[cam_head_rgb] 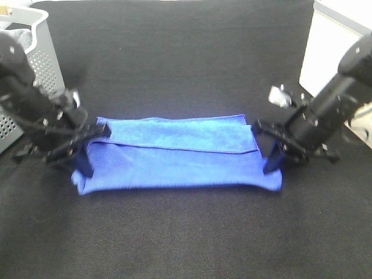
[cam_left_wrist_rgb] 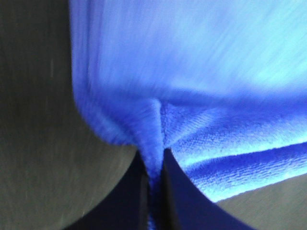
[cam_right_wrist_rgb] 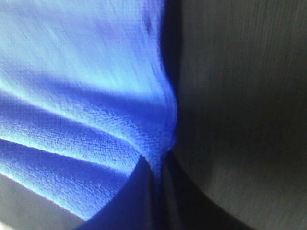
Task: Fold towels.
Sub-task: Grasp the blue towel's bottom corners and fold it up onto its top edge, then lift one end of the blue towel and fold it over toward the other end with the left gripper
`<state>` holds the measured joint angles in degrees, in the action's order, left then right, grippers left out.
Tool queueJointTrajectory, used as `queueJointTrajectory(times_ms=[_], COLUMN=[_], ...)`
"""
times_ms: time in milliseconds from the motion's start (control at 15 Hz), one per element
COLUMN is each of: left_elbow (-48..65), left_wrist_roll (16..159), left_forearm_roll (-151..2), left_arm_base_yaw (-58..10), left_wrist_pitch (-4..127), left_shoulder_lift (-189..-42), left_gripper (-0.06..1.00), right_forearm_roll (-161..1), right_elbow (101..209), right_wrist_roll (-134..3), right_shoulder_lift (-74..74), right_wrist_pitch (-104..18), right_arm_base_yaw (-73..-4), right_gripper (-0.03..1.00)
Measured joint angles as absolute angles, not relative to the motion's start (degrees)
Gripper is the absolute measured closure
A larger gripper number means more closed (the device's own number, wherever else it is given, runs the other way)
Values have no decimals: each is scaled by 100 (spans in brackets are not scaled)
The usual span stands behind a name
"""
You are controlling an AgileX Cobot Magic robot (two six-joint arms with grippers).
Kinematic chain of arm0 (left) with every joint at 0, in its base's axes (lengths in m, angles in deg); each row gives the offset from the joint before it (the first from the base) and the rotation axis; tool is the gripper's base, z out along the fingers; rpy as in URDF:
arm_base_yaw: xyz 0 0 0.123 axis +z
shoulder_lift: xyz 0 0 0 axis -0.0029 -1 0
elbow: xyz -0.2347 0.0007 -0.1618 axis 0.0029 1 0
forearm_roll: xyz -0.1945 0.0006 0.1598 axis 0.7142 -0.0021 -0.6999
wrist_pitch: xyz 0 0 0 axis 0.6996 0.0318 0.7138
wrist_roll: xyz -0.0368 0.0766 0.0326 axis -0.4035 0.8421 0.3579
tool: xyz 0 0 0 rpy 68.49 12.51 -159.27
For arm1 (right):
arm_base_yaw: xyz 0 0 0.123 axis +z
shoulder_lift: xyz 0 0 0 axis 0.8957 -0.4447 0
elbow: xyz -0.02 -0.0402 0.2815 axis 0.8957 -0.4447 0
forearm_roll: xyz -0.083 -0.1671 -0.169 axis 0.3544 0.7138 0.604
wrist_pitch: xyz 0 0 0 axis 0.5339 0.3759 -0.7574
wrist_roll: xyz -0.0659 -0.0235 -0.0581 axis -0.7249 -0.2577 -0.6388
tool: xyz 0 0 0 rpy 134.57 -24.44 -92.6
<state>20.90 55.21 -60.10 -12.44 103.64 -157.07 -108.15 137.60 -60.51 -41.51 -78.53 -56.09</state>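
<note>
Behind, a grey basket (cam_head_rgb: 32, 58) stands far left and a white box (cam_head_rgb: 334, 46) far right, both clear of the folded blue towel (cam_head_rgb: 180, 160), which lies on the black surface (cam_head_rgb: 186, 232), long axis left to right. The left hand (cam_head_rgb: 87, 152) and right hand (cam_head_rgb: 273, 158) each pinch one short end.

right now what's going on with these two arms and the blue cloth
Both arms are working on one blue towel that lies flat on the black table. The left gripper is pinched shut on the towel's left end and the right gripper on its right end. The towel already lies in a long strip, with one layer folded over another along its length. A perforated grey basket stands at the far left, untouched.
</note>
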Motion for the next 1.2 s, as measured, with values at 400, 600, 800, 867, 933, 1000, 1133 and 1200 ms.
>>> queueJointTrajectory(times_ms=[400, 600, 800, 867, 933, 1000, 1133, 1200], left_elbow=[514, -70, -254, -254, -254, -277, -282, -282], left_wrist_roll=[5034, 4787, 4759, 4776, 4850, 4908, 4977, 4982], left_forearm_roll=[-6371, -6600, -6606, -6606, -6606, -6606, -6600, -6600], left_arm_base_yaw=[-1209, -1192, -1192, -1192, -1192, -1192, -1192, -1192], left_wrist_pitch=[10129, 10048, 10014, 9928, 9859, 9768, 9756, 9773], left_shoulder_lift=[-16223, -16693, -17065, -17105, -17105, -17105, -17094, -17037], left_gripper=[91, 91, 86, 78, 63, 49, 25, 21], right_forearm_roll=[-10763, -10752, -10752, -10729, -10723, -10712, -10683, -10683], right_elbow=[15525, 15978, 16006, 16006, 16006, 16006, 16006, 16006], right_wrist_roll=[-6028, -6011, -6011, -6011, -6011, -6011, -6011, -6017], right_shoulder_lift=[-4723, -5228, -5440, -5451, -5451, -5451, -5451, -5451], right_wrist_pitch=[-7853, -7824, -7709, -7704, -7704, -7704, -7773, -7864], right_arm_base_yaw=[-5615, -5615, -5615, -5615, -5615, -5615, -5615, -5615], right_gripper=[97, 97, 90, 78, 61, 45, 24, 21])
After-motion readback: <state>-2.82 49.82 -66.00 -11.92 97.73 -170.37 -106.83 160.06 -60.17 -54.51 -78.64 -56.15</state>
